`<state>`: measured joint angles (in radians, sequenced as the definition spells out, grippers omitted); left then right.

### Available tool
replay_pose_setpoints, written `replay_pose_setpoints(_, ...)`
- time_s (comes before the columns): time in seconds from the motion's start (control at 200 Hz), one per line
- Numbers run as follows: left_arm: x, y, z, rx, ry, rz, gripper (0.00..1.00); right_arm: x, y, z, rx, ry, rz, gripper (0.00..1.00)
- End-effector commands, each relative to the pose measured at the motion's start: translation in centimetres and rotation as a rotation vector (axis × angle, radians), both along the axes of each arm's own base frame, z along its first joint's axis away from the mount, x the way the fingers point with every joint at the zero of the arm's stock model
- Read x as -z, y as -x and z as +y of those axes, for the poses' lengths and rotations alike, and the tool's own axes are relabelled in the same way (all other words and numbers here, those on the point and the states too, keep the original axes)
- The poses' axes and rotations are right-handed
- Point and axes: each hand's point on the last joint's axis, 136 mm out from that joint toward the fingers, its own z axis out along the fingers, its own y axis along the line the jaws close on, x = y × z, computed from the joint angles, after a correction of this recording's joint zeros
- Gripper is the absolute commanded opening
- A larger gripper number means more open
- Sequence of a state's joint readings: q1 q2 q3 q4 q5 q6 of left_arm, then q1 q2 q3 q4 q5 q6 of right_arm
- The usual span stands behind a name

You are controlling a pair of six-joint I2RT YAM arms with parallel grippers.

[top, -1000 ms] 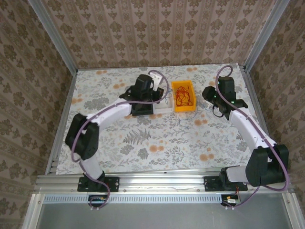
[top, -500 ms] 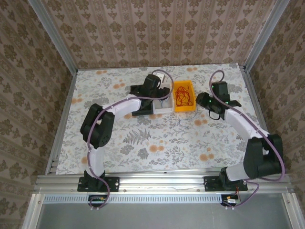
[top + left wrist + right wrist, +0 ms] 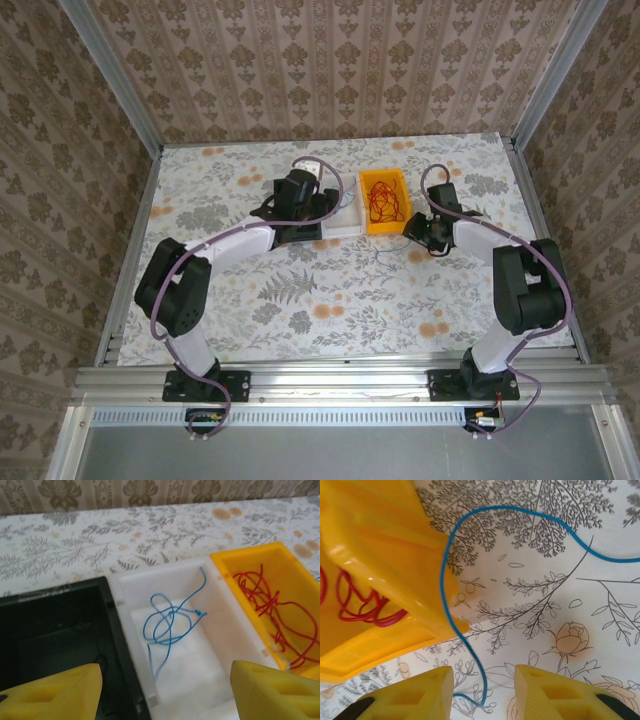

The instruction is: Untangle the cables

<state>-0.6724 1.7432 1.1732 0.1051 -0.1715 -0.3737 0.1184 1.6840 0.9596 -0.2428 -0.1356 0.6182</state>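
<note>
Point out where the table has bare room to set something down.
Free: the near table between the bins and front rail, plus the far-left corner. Crowded: black bin, white bin and yellow bin in a row by the left pincer; a loose blue cable at the right pincer.

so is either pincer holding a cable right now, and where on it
Neither: the left pincer hangs open over the white bin; the right pincer is open, the blue cable ending between its fingers, ungripped.
</note>
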Motion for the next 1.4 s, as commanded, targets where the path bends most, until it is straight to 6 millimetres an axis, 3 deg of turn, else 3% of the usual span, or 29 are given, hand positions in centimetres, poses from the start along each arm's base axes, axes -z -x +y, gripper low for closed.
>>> replay_pose_setpoints(0.0,-0.8,-0.2,1.1,-0.064,0.035,-0.012,0.68,0.9,0.1,0.1,0.01,-0.006,0.026,0.36)
replay_pose_setpoints(0.21,-0.7,-0.2,1.0,-0.058,0.039,-0.013,0.68,2.1,-0.6,0.0,0.023,-0.002,0.017,0.29)
replay_pose_setpoints(0.315,-0.6,-0.2,1.1,-0.063,0.04,-0.008,0.68,2.0,-0.9,-0.1,0.017,0.006,0.006,0.14)
replay_pose_setpoints(0.405,-0.5,-0.2,1.8,-0.103,0.044,-0.007,0.68,0.6,-0.8,-0.8,0.026,0.041,-0.034,0.03)
replay_pose_setpoints(0.48,-0.3,-0.2,3.3,-0.175,0.04,-0.009,0.68,-2.0,-0.7,-1.7,0.041,0.088,-0.095,0.0)
replay_pose_setpoints(0.655,0.3,-0.1,6.7,-0.321,0.033,-0.018,0.68,-11.4,-0.8,-2.1,-0.004,0.137,-0.306,0.0)
replay_pose_setpoints(0.695,0.3,-0.1,7.1,-0.338,0.018,-0.023,0.68,-14.7,-0.9,-1.6,-0.046,0.132,-0.387,0.0)
replay_pose_setpoints(0.795,0.1,0.1,7.9,-0.363,-0.005,-0.033,0.68,-20.5,-0.9,-0.5,-0.148,0.138,-0.52,0.01)
replay_pose_setpoints(0.905,0.3,0.5,8.6,-0.39,0.013,-0.028,0.69,-26.2,-0.5,1.4,-0.247,0.1,-0.661,0.01)
replay_pose_setpoints(1.015,0.6,0.7,9.4,-0.42,0.041,-0.014,0.69,-30.6,0.4,4.4,-0.37,0.016,-0.769,0.01)
replay_pose_setpoints(1.13,1.0,1.0,10.7,-0.471,0.066,0.005,0.69,-33.7,1.3,7.5,-0.474,-0.053,-0.842,0.01)
replay_pose_setpoints(1.235,1.1,1.3,12.1,-0.507,0.083,0.009,0.69,-35.1,1.7,10.0,-0.549,-0.11,-0.866,0.02)
replay_pose_setpoints(1.395,0.9,2.1,13.9,-0.544,0.09,0.001,0.69,-33.9,0.5,12.4,-0.592,-0.171,-0.822,0.02)
